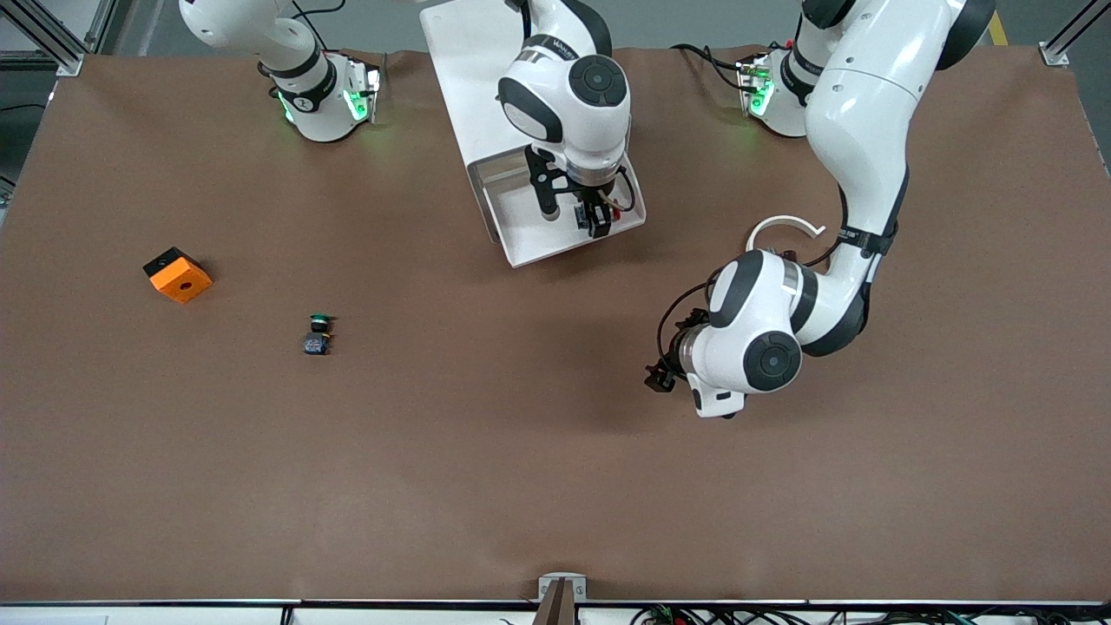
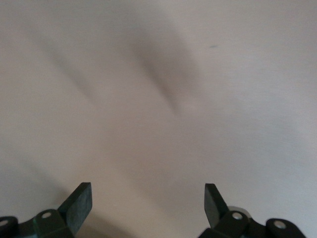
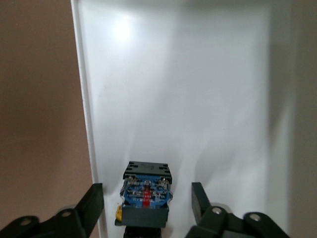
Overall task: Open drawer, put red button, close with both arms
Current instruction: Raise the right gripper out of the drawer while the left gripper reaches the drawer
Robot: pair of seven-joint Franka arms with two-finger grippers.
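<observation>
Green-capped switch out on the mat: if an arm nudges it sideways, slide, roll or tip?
The green button switch seems to lie on its side, so probably nothing left to tip. Its round cap may make it pivot or roll slightly; the blocky body should resist. It looks small and light, so the brown mat likely lets it skid.

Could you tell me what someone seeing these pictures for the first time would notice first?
Probably the right gripper over the pulled-out white drawer, its fingers open on either side of the red button, which lies in the tray. Next, the left gripper hangs open over bare brown table toward the left arm's end. An orange block and a green-capped switch lie toward the right arm's end.
</observation>
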